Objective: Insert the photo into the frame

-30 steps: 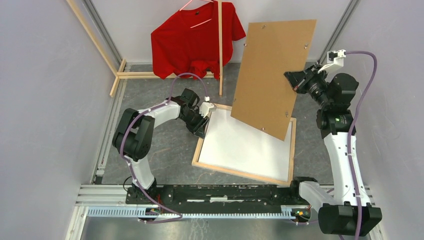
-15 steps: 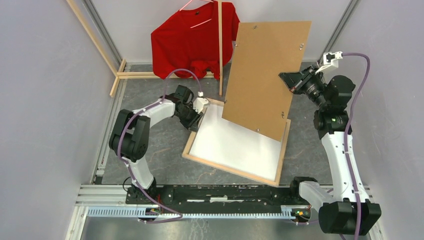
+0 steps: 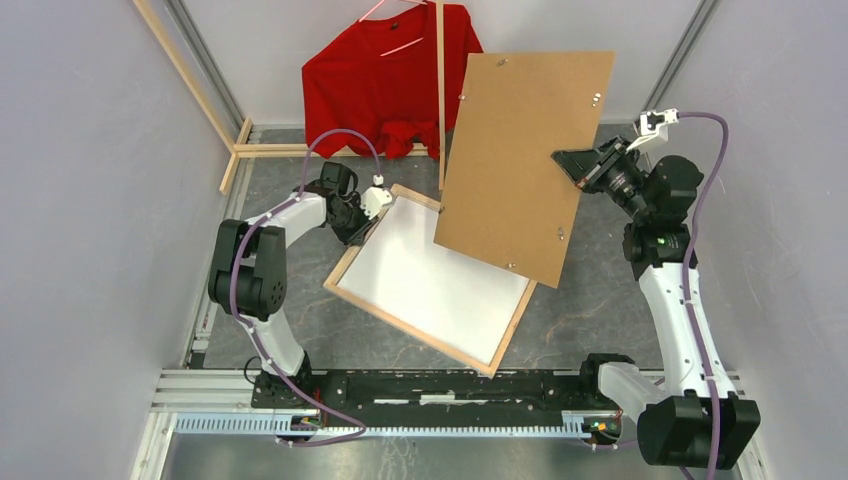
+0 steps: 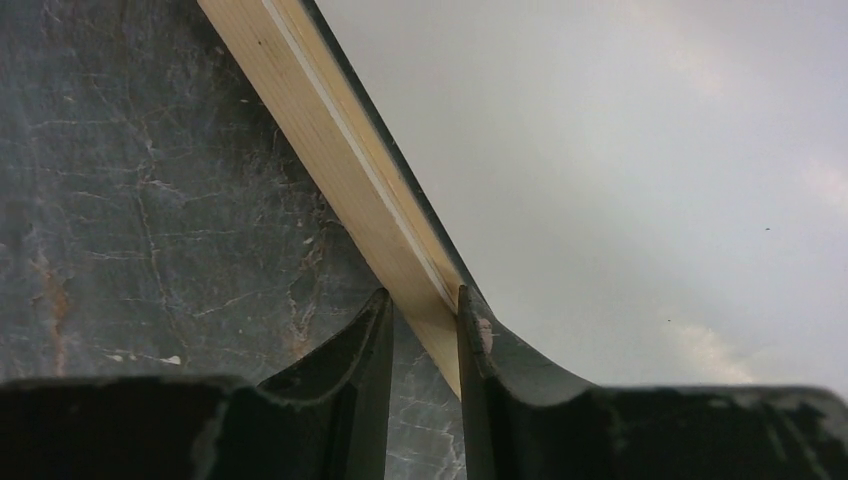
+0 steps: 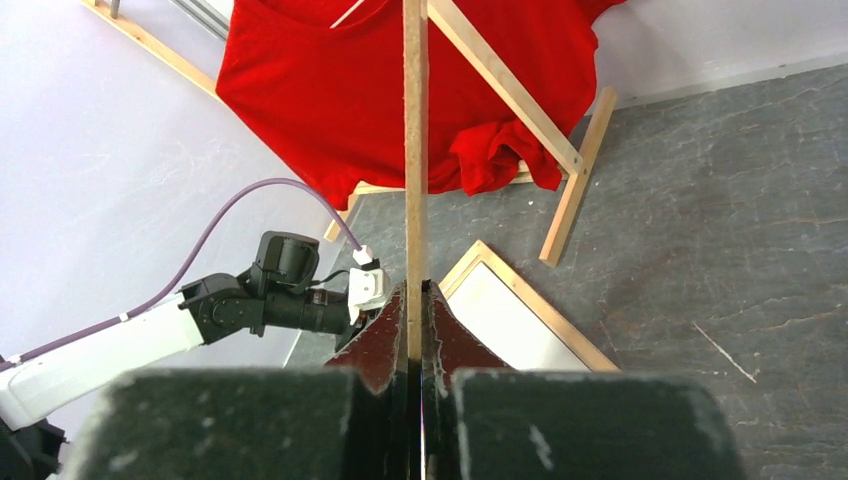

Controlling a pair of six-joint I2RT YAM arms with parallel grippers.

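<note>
Top view: my left gripper (image 3: 360, 230) sits on the left rail of the frame (image 3: 410, 328), about midway along it. The frame lies flat on the grey floor (image 3: 300, 260), bare wood up, turned askew to my bases. The photo (image 3: 430, 280) lies inside it, white back up.

Left wrist view: my 2 fingers (image 4: 375, 340) stand narrow, astride the wooden rail (image 4: 340, 150), 1 on the floor side and 1 on the photo (image 4: 620, 150) side, both tips against the wood.

Top view: my right gripper (image 3: 558, 160) holds a brown board (image 3: 520, 150) by its right edge, aloft and tilted. The board overlaps the frame's far right corner without touching it.

Right wrist view: the jaws of this gripper (image 5: 415, 290) are pressed together on the board (image 5: 413, 150), seen edge-on as 1 thin upright line. Below it show a corner of the frame (image 5: 520, 290) and my left arm (image 5: 240, 305).

Behind, a red shirt (image 3: 370, 90) hangs on a wooden rack (image 3: 440, 100).
</note>
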